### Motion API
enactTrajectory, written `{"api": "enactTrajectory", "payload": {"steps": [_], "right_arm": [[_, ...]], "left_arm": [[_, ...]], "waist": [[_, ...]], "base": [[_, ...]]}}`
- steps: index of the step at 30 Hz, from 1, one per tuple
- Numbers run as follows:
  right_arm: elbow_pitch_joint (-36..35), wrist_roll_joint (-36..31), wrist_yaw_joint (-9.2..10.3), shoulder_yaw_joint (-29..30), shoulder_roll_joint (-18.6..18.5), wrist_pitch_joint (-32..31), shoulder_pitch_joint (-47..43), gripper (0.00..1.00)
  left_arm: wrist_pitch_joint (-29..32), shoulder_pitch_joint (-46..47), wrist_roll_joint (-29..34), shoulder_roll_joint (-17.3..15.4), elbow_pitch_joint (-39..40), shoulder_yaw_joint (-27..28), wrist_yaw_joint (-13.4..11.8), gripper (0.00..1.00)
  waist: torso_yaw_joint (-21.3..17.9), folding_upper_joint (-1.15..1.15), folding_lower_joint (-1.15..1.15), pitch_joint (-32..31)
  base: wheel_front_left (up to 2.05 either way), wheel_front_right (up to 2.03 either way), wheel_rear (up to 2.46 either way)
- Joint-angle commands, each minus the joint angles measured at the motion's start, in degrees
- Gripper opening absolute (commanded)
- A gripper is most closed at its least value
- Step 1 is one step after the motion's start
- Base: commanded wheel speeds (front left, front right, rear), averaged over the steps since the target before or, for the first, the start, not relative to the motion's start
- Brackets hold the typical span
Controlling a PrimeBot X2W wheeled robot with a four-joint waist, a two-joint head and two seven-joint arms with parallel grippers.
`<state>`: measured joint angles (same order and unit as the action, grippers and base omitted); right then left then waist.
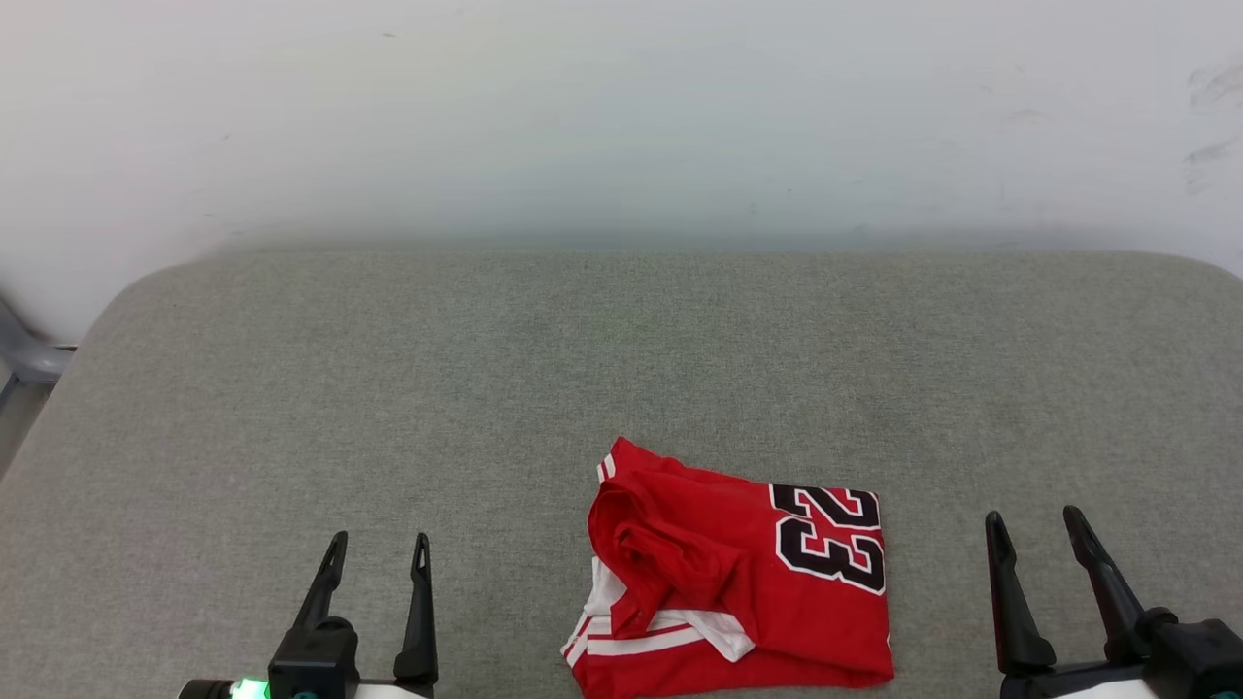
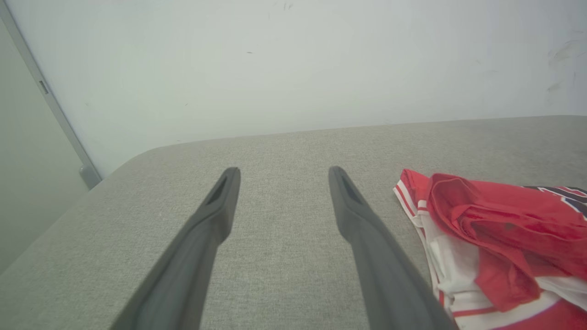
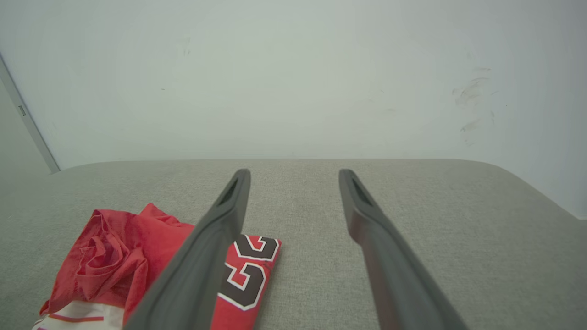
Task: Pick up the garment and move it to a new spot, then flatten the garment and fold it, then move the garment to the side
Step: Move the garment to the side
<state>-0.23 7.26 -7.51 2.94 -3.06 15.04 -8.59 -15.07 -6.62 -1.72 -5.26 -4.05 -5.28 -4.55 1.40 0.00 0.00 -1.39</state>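
The garment [image 1: 738, 573], a red jersey with white striped trim and a dark "23", lies crumpled in a heap near the front edge of the grey padded surface [image 1: 621, 369]. My left gripper [image 1: 381, 547] stands open at the lower left, well apart from the heap. At the lower right my right gripper [image 1: 1035, 522] is open too, a short way right of it. In the left wrist view the garment [image 2: 500, 238] lies just right of the open left gripper [image 2: 283, 173]. The right wrist view has the garment [image 3: 124, 256] at lower left, partly behind the left finger of the open right gripper [image 3: 294, 175].
A pale wall [image 1: 621, 116] rises behind the grey surface. The surface has rounded far corners, and a grey metal frame [image 1: 24, 364] shows past its left edge. Bare fabric stretches behind the garment and to either side of it.
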Motion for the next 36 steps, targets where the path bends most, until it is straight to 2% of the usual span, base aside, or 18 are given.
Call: {"api": "enactTrajectory", "payload": {"steps": [1,10,14,15,20,26,30,31,33,36], "right_arm": [[0.0,-0.1,0.05,-0.1,0.3,0.1,-0.8,1.00],[0.7,-0.7,0.05,0.4,0.3,0.1,2.2,1.00],[1.1,-0.5,0.05,0.7,-3.0,-0.4,7.3,1.00],[1.9,1.5,0.05,-0.4,-6.4,-3.1,12.7,1.00],[4.6,8.3,0.05,-6.2,-14.3,-14.1,21.1,1.00],[8.0,23.5,0.05,-13.3,-22.9,-34.7,26.6,1.00],[9.3,33.2,0.04,-16.7,-26.5,-46.9,27.5,1.00],[9.3,33.2,0.04,-16.7,-26.5,-46.9,27.5,1.00],[10.5,39.0,0.04,-17.5,-27.1,-52.6,26.6,1.00],[11.0,41.3,0.04,-18.3,-27.5,-55.0,25.8,1.00]], "left_arm": [[-0.1,-0.4,0.0,-0.1,0.0,0.2,-0.2,1.00],[-0.1,-0.5,-0.3,0.1,-0.2,0.5,-0.2,1.00],[-0.1,0.2,-0.4,0.3,-0.3,0.5,0.0,1.00],[-0.1,0.6,-0.4,0.4,-0.3,0.5,0.1,1.00],[-0.1,1.5,-0.2,0.6,-0.4,0.0,0.4,1.00],[-0.1,2.7,-0.1,0.8,-0.4,-0.1,0.5,1.00],[-0.1,3.7,-0.1,1.0,-0.4,-0.3,0.7,1.00],[-0.1,3.7,-0.1,1.0,-0.4,-0.3,0.7,1.00],[-0.1,4.4,-0.1,1.2,-0.5,-0.7,0.9,1.00],[-0.1,5.0,0.0,1.2,-0.5,-1.0,0.9,1.00]], "waist": [[0.0,0.00,0.00,0.0],[0.2,0.00,0.00,0.0],[0.4,0.00,0.00,0.6],[0.5,0.00,0.00,1.1],[1.3,0.00,0.00,2.4],[2.3,0.00,0.00,4.2],[3.0,0.00,0.00,5.4],[3.0,0.00,0.00,5.4],[3.7,0.00,0.00,6.3],[4.3,0.00,0.00,7.1]], "base": [[0.00,0.00,0.00],[0.00,0.00,0.00],[0.00,0.00,0.00],[0.00,0.00,0.00],[0.00,0.00,0.00],[0.00,0.00,0.00],[0.00,0.00,0.00],[0.00,0.00,0.00],[0.00,0.00,0.00],[0.00,0.00,0.00]]}}
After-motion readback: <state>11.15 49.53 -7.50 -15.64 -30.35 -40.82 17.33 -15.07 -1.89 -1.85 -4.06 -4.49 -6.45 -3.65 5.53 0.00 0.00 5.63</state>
